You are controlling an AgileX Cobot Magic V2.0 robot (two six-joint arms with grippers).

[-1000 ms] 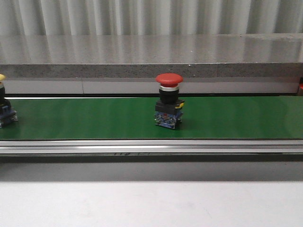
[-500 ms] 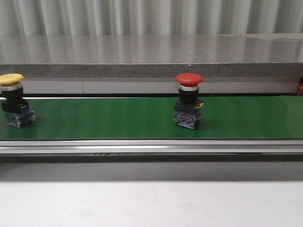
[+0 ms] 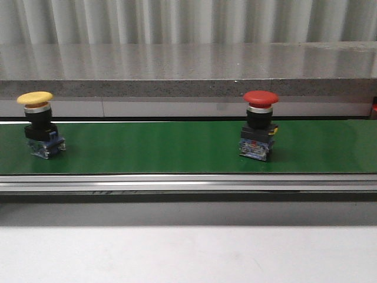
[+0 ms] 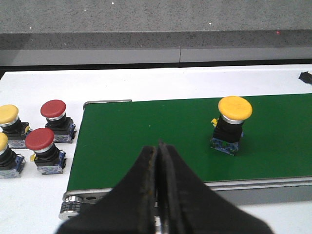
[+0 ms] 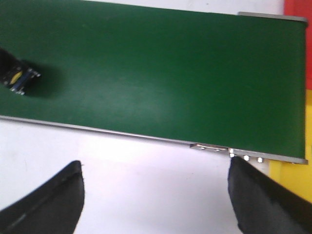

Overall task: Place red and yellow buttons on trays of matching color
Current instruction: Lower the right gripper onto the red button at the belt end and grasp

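Note:
A red button (image 3: 260, 124) stands on the green belt (image 3: 153, 150) right of the middle. A yellow button (image 3: 40, 124) stands on the belt at the left; it also shows in the left wrist view (image 4: 231, 124). My left gripper (image 4: 159, 146) is shut and empty, above the belt's near edge, apart from the yellow button. My right gripper (image 5: 155, 168) is open and empty over the white table beside the belt (image 5: 161, 73). The red button's base (image 5: 18, 78) shows at that view's edge. Red (image 5: 297, 9) and yellow (image 5: 287, 178) tray parts show past the belt's end.
Several spare red and yellow buttons stand on the white table beside the belt's end, among them red ones (image 4: 56, 120) (image 4: 44, 150) and two yellow ones (image 4: 10, 125). A grey stone ledge (image 3: 188, 71) runs behind the belt.
Both buttons have moved to the right along the belt. The yellow button has come fully into the front view from the left edge.

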